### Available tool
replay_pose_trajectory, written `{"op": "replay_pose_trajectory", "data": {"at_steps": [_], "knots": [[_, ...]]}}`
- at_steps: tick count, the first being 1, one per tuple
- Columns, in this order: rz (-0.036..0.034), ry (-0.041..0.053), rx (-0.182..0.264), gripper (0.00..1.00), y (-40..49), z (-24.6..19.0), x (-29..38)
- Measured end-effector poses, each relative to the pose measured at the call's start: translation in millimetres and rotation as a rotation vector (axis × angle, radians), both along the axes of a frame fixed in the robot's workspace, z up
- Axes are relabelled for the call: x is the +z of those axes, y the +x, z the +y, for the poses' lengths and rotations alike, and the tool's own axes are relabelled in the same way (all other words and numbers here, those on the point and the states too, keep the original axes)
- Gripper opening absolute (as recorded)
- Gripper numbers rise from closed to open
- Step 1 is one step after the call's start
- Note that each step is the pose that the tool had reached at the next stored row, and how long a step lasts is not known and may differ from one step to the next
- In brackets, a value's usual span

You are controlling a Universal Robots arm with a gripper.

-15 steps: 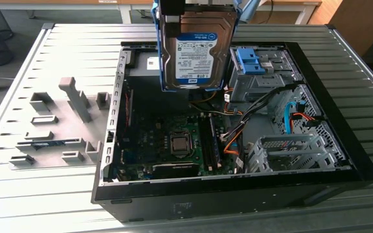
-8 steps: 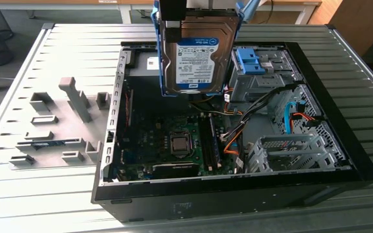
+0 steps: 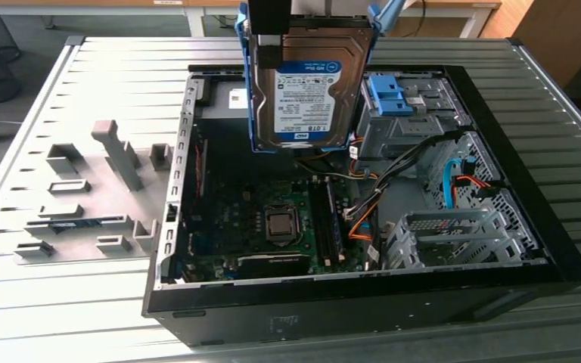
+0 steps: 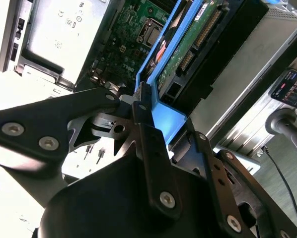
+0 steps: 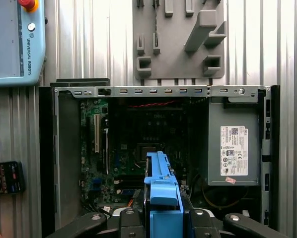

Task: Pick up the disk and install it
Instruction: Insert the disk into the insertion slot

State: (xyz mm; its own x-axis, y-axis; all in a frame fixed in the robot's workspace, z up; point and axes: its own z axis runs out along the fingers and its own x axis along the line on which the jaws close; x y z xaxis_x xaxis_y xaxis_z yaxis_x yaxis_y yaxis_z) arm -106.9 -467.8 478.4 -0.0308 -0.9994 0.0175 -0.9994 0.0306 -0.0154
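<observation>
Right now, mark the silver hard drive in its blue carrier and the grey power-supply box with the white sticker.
silver hard drive (image 3: 306, 102), exterior view, its white-and-blue label.
grey power-supply box (image 5: 214, 148), first wrist view, bare metal beside its sticker.

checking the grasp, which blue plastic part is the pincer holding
The blue frame around the disk, held above the case; the other blue clip sits on the grey cage.

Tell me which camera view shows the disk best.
The exterior view: the disk hangs above the open computer case, its labelled face toward the camera. The second wrist view shows its circuit-board side, slanted, inside the blue carrier. The first wrist view shows that carrier end-on.
</observation>
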Motion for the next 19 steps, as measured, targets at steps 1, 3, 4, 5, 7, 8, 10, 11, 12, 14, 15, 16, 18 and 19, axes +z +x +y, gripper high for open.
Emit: {"op": "replay_pose_trajectory", "data": {"at_steps": [1,3,4,5,7,8,10,11,12,14,15,16,18,19], "knots": [[0.0000,0.0001,0.000,0.36,0.0,0.0,0.0],[0.0000,0.0001,0.000,0.36,0.0,-0.1,0.0],[0.0000,0.0001,0.000,0.36,0.0,0.0,0.0],[0.0000,0.0001,0.000,0.36,-0.1,-0.1,0.0],[0.0000,0.0001,0.000,0.36,0.0,-0.1,0.0],[0.0000,0.0001,0.000,0.36,0.0,-0.1,0.0],[0.0000,0.0001,0.000,0.36,0.0,-0.1,0.0],[0.0000,0.0001,0.000,0.36,0.0,-0.1,0.0],[0.0000,0.0001,0.000,0.36,-0.1,-0.1,-0.1],[0.0001,-0.0001,0.000,0.36,0.1,-0.2,-0.1],[0.0000,0.0001,0.000,0.36,0.4,-0.2,-0.3],[-0.0001,0.0002,0.000,0.36,1.0,-0.2,-0.3],[0.0000,0.0000,0.000,0.36,3.3,-0.1,-0.3],[-0.0001,0.0002,0.000,0.36,4.6,-0.2,-0.4]]}}
